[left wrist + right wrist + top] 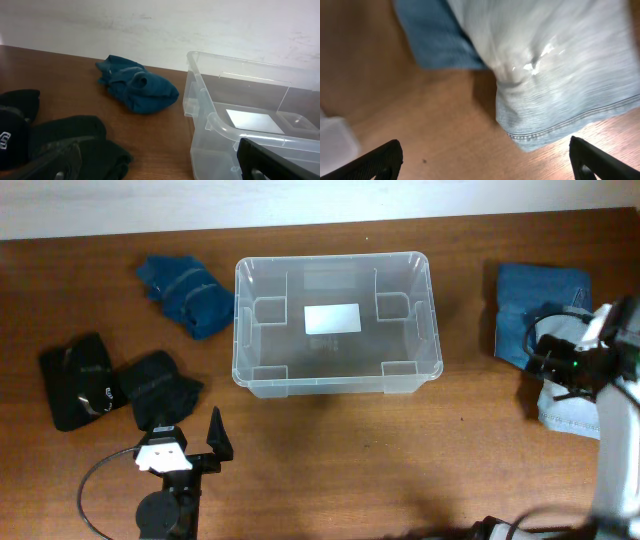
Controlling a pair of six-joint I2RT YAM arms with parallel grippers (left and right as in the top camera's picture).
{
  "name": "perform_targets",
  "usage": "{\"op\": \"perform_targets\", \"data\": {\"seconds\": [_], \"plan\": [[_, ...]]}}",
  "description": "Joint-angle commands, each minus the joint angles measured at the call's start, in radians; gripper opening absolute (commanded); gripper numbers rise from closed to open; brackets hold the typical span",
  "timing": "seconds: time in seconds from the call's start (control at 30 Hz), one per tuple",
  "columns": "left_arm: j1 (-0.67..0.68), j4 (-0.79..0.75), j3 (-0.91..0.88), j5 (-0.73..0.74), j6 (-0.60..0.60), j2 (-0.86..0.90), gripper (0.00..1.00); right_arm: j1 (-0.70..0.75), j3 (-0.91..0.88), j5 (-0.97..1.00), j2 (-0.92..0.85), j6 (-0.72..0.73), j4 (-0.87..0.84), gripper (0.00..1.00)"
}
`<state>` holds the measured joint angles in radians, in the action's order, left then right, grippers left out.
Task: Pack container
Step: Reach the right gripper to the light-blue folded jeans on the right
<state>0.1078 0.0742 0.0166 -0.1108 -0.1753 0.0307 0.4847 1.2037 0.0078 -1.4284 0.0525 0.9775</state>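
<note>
packing has not begun — the container [340, 384] sits mid-worktop [330, 470], bare inside but for its white label [333, 318]. the right claw [485, 144] hangs spread wide just over the pale denim piece [560, 75], beside the folded blue denim [535, 295], so the step in hand looks like the first pick. next it needs to drop onto the cloth, pinch a good fold, lift clear of the rim and carry it left. the left claw [190, 438] is spread too, holding nothing, by the black cloth [160, 388] — a teal garment [190, 295] lies beyond.
</note>
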Motion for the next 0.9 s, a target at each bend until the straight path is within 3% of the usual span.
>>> {"op": "perform_targets", "data": {"seconds": [0.0,0.43,0.57,0.63,0.77,0.83,0.87], "plan": [[-0.005,-0.002,-0.007,0.01,0.016,-0.004,0.99,0.006,0.011,0.047,-0.097,-0.023,0.01,0.98],[-0.005,-0.002,-0.007,0.01,0.016,-0.004,0.99,0.006,0.011,0.159,-0.327,-0.237,-0.105,1.0],[-0.005,-0.002,-0.007,0.01,0.016,-0.004,0.99,0.007,0.011,0.227,-0.368,-0.258,-0.124,0.95],[-0.005,-0.002,-0.007,0.01,0.016,-0.004,0.99,0.008,0.011,0.267,-0.385,-0.258,-0.132,0.85],[-0.005,-0.002,-0.008,0.01,0.016,-0.004,0.99,0.008,0.011,0.313,-0.407,-0.258,-0.144,0.44],[-0.005,-0.002,-0.007,0.01,0.016,-0.004,0.99,0.008,0.011,0.319,-0.409,-0.254,-0.148,0.17],[-0.005,-0.002,-0.007,0.01,0.016,-0.004,0.99,0.008,0.014,0.319,-0.409,-0.241,-0.148,0.14]]}}
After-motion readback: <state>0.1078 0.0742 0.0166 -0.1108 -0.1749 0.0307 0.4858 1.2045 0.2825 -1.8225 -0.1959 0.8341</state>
